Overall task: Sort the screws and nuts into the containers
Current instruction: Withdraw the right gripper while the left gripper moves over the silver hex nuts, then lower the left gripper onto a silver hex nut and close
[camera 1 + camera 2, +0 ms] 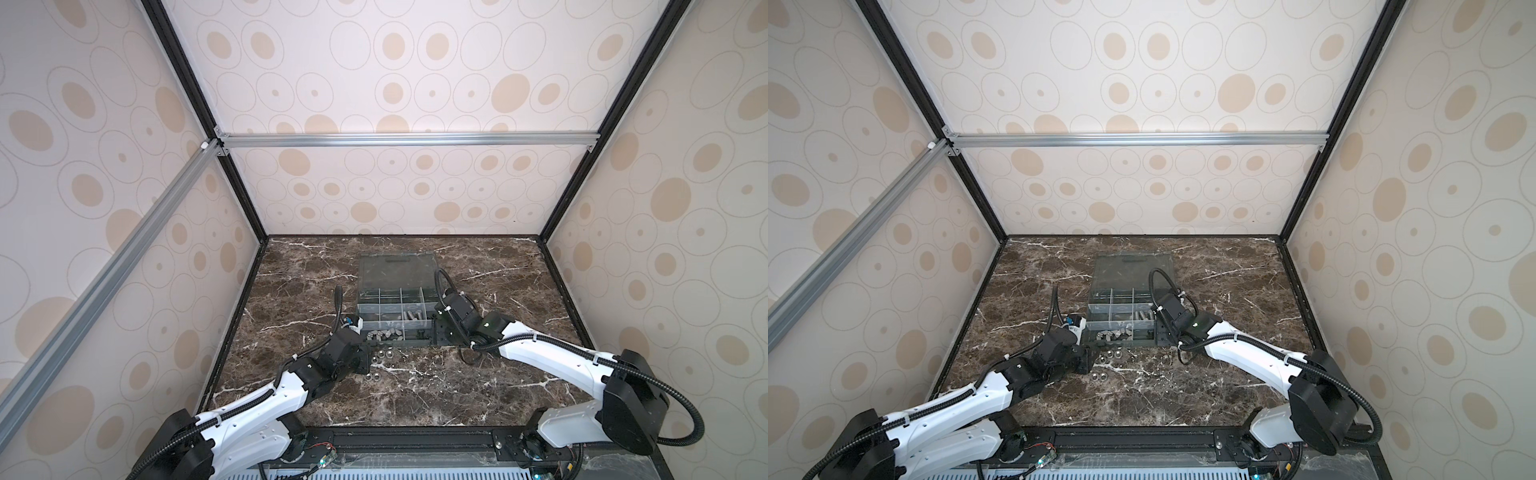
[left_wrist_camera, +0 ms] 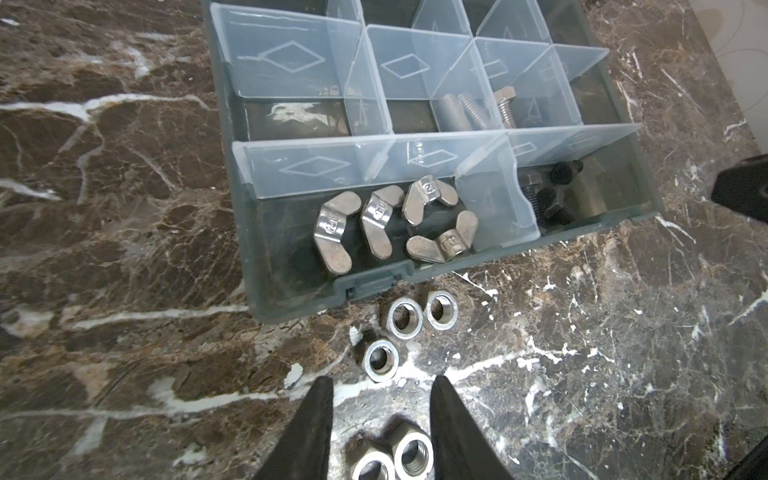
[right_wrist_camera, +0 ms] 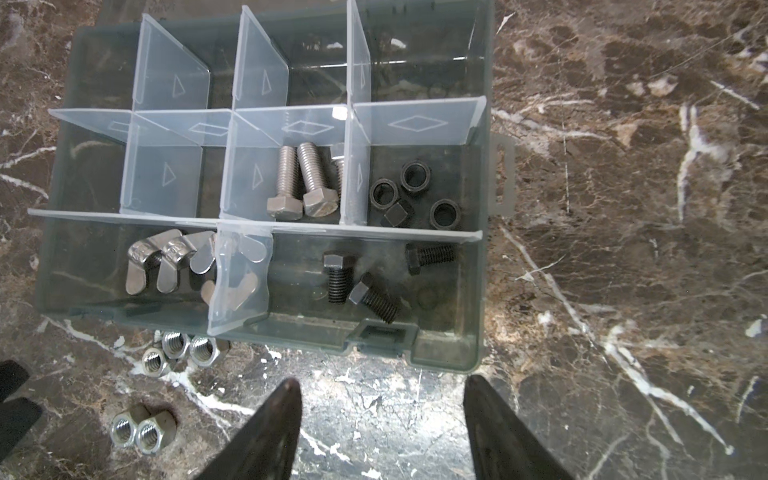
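The open organizer box point(image 2: 291, 307) has containers split by clear dividers. Silver wing nuts point(image 2: 376, 226) fill its near left one, silver screws point(image 3: 309, 178) a middle one, black nuts point(image 3: 415, 176) and black screws point(image 3: 370, 295) others. Three silver hex nuts point(image 2: 405, 318) lie on the marble by the box's front wall. My left gripper point(image 2: 382, 380) is open, its fingers above and to the side of a pair of hex nuts point(image 2: 413, 455). My right gripper point(image 3: 382, 380) is open and empty, low over the marble before the box's front right corner point(image 1: 428, 343).
The box's clear lid point(image 1: 397, 270) lies flat behind it. Patterned walls with black posts point(image 1: 544, 241) close in the marble table point(image 1: 415, 399) on three sides. The left gripper's fingers point(image 3: 12, 399) show at the edge of the right wrist view.
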### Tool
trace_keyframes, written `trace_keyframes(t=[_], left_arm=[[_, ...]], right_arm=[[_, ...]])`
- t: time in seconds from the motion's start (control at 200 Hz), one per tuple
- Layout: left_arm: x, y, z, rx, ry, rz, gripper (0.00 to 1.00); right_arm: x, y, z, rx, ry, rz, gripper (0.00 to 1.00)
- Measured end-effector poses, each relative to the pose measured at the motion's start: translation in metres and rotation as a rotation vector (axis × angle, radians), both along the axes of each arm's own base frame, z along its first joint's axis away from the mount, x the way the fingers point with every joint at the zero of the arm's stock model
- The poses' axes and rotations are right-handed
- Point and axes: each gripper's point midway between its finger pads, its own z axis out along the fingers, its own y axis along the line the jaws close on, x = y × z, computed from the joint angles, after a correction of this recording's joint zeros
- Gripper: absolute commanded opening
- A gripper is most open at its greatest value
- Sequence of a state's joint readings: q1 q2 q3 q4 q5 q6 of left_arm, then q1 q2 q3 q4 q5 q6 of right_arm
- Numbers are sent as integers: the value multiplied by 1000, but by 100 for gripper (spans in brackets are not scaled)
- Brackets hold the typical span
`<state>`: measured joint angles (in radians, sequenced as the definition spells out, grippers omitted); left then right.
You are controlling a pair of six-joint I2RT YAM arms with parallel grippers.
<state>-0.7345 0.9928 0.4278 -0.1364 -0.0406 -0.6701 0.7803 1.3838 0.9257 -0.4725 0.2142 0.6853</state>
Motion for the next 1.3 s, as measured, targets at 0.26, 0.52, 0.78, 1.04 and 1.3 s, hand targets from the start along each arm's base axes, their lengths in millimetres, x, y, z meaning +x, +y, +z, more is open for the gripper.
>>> trace_keyframes(t=[0.26, 0.52, 0.78, 1.04, 1.3], left_arm=[[-6, 2, -11, -6, 48, 11, 38], [-16, 5, -23, -18, 95, 24, 37], [-28, 12, -39, -13, 157, 47, 37], [-32, 9, -41, -28, 186, 30, 36], [-39, 7, -52, -14, 236, 13, 36]], right_arm=[[-5, -5, 9, 8, -19, -16, 65], [-10, -9, 4, 7, -12, -32, 65], [-16, -11, -4, 4, 2, -41, 65], [-21, -16, -3, 17, -2, -61, 65], [-27, -25, -4, 25, -6, -87, 65]])
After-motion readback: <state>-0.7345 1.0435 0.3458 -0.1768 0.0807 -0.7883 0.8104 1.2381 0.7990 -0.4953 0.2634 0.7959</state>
